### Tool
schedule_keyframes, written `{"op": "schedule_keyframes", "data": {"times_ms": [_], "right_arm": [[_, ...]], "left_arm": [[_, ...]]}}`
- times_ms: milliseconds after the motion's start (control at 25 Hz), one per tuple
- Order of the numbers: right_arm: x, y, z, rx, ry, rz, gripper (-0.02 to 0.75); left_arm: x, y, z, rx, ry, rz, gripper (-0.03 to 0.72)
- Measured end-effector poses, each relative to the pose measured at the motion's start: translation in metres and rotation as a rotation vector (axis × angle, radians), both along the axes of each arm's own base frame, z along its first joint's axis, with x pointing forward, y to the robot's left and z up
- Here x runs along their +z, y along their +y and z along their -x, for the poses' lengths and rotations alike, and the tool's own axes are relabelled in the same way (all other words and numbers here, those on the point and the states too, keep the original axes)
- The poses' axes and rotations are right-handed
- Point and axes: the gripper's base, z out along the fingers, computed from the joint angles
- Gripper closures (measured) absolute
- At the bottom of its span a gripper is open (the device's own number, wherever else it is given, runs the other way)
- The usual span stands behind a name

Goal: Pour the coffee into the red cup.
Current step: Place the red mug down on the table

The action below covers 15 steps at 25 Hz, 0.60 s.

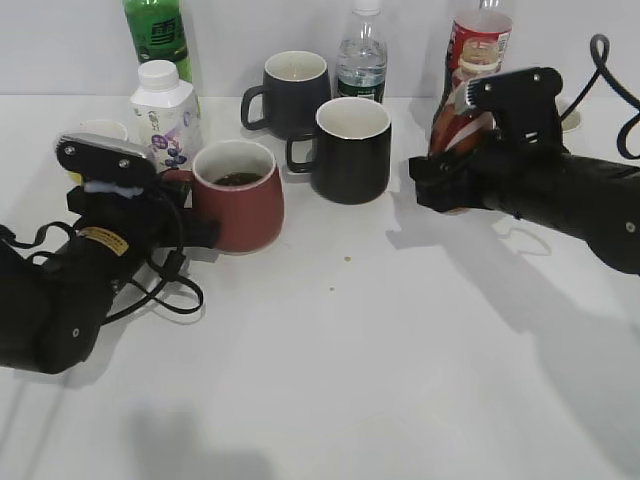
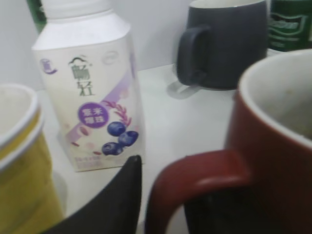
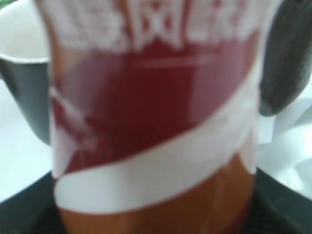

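The red cup (image 1: 245, 205) stands left of centre with a little dark content inside. My left gripper (image 1: 195, 225) is at its loop handle. In the left wrist view the handle of the red cup (image 2: 278, 161) sits between the left gripper's (image 2: 165, 204) fingers, one outside the loop and one inside it. The coffee bottle (image 1: 455, 115), brown with a white swoosh, is roughly upright at the right. My right gripper (image 1: 450, 190) is shut round its lower part. The coffee bottle (image 3: 156, 122) fills the right wrist view, with the right gripper's (image 3: 156, 219) fingers on either side.
A black mug (image 1: 352, 150) stands between the red cup and the coffee bottle, with a dark grey mug (image 1: 295, 90) behind. A yogurt carton (image 1: 165, 115), green bottle (image 1: 157, 35), water bottle (image 1: 362, 60) and cola bottle (image 1: 482, 35) line the back. A yellow paper cup (image 2: 19, 161) stands left of my left gripper.
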Motion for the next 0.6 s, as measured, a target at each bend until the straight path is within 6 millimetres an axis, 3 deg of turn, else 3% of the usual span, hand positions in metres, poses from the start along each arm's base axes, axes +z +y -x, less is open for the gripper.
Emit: {"op": "schedule_keyframes", "data": {"times_ms": [280,600], "right_arm": [[-0.006,-0.003,0.006,-0.005,0.0,0.003,0.227],[-0.013,-0.005,0.005,-0.031,-0.027,-0.015,0.227]], "left_arm": [[-0.001,0.002,0.006,-0.015,-0.005,-0.001,0.456],[0.007,0.005,0.021,-0.047,-0.005,-0.006,0.43]]}}
